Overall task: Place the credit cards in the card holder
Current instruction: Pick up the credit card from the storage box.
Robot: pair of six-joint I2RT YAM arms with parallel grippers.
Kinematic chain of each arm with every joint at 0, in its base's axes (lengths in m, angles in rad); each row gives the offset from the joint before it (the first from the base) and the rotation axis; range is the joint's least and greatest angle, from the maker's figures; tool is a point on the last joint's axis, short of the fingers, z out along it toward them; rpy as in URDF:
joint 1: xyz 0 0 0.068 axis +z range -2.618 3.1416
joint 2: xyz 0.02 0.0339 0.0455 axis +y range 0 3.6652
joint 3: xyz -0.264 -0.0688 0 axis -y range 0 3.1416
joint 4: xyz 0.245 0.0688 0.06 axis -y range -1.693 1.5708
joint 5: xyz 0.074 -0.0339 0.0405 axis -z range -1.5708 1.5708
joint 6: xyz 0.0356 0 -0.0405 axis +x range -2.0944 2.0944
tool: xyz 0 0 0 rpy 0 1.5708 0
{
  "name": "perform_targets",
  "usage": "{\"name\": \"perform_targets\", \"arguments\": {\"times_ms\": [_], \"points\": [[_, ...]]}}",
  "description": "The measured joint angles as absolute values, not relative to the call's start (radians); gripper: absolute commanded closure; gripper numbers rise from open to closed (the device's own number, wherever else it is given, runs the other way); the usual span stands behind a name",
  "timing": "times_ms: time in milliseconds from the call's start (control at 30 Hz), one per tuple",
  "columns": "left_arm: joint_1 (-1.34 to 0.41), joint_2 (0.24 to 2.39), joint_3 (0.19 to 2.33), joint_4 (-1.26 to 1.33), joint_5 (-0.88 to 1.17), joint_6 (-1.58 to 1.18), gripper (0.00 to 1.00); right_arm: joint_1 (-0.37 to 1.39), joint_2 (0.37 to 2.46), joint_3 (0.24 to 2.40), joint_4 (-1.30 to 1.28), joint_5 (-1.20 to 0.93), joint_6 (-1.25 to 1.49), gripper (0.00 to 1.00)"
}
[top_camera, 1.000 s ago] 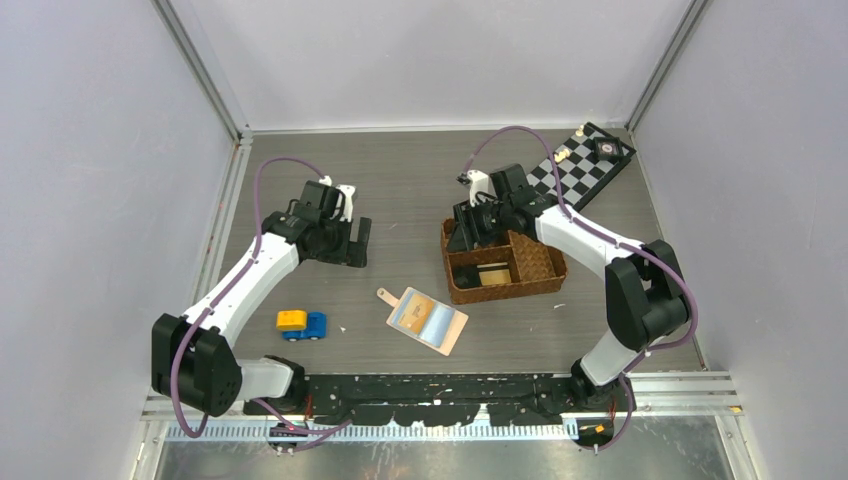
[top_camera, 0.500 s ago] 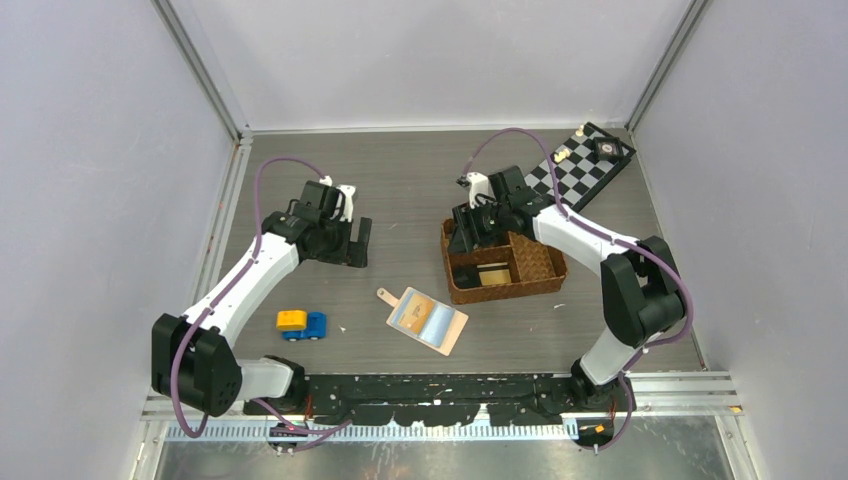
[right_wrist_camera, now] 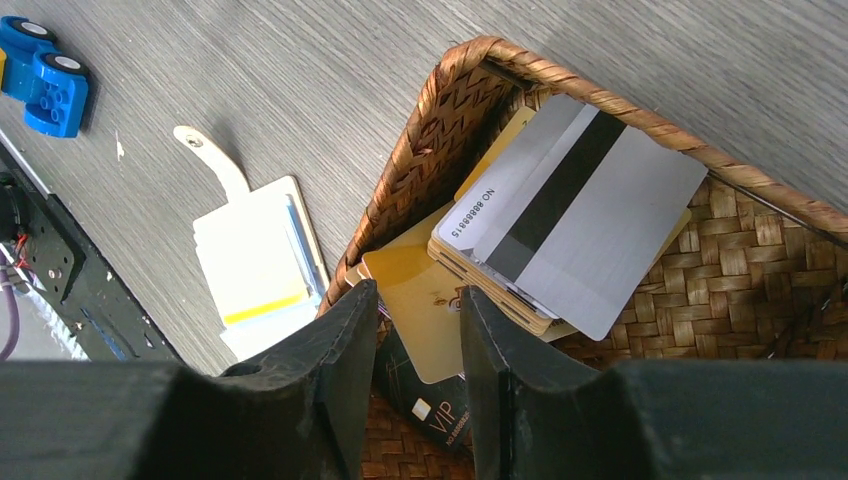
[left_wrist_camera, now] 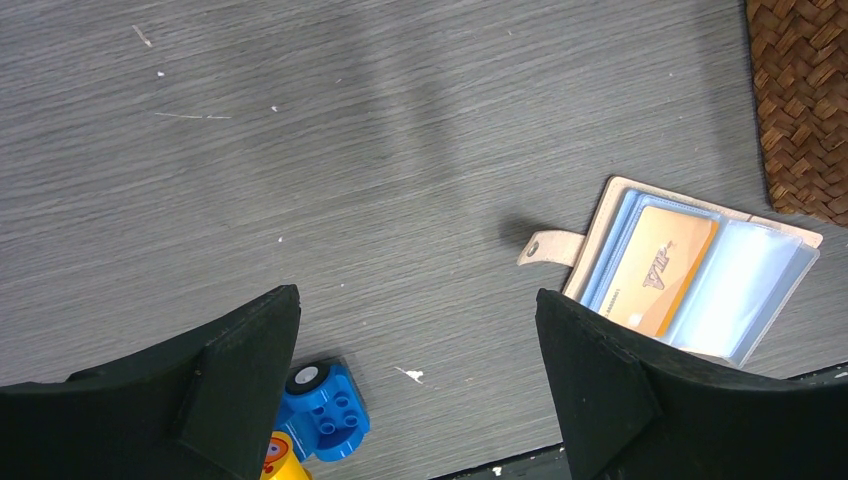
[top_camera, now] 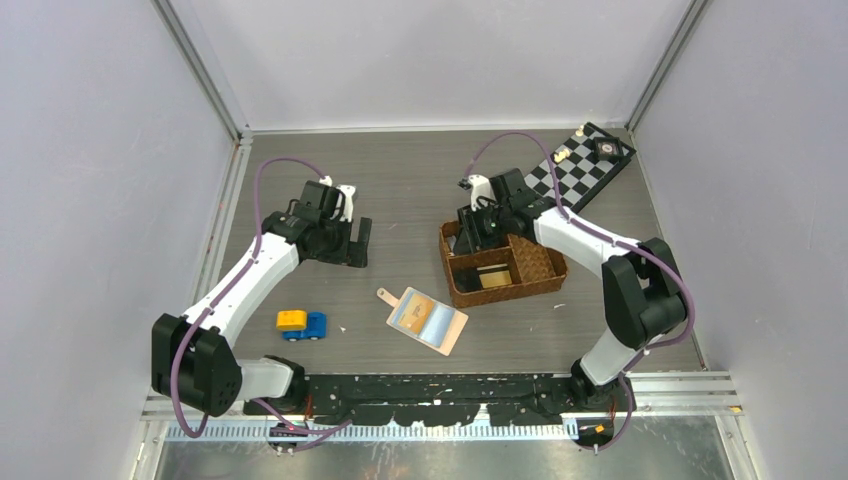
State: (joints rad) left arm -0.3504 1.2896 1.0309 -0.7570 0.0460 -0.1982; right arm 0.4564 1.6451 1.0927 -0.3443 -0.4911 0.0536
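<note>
Peering through both wrist cameras, I see the left gripper (left_wrist_camera: 417, 300) gaping wide and empty, the right gripper (right_wrist_camera: 415, 295) narrowed over the credit cards (right_wrist_camera: 590, 215) in the basket (right_wrist_camera: 440, 130), grip unclear, and the card holder (left_wrist_camera: 700, 280) open on the table beside the basket.

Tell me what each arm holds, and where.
Left fingers: nothing. Right fingers straddle the near end of a tan card in the basket; grip cannot be told.

**Right gripper stays over the basket**

In the top view, the right gripper (top_camera: 478, 232) now sits at about the same spot over the basket (top_camera: 505, 293) as a second ago. The basket's rear left corner, visible before, is still exposed. Part of the left compartment's inside shows in front of the gripper.
</note>
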Motion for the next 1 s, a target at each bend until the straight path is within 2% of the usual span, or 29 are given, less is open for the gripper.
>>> {"name": "perform_targets", "arguments": {"times_ms": [433,1000], "points": [[-0.350,1.290,1.031,-0.757,0.046,-0.198,0.10,0.456,1.627,1.086,-0.345,-0.488,0.054,0.73],[-0.350,1.290,1.031,-0.757,0.046,-0.198,0.11,0.456,1.593,1.056,-0.291,-0.436,0.062,0.99]]}}
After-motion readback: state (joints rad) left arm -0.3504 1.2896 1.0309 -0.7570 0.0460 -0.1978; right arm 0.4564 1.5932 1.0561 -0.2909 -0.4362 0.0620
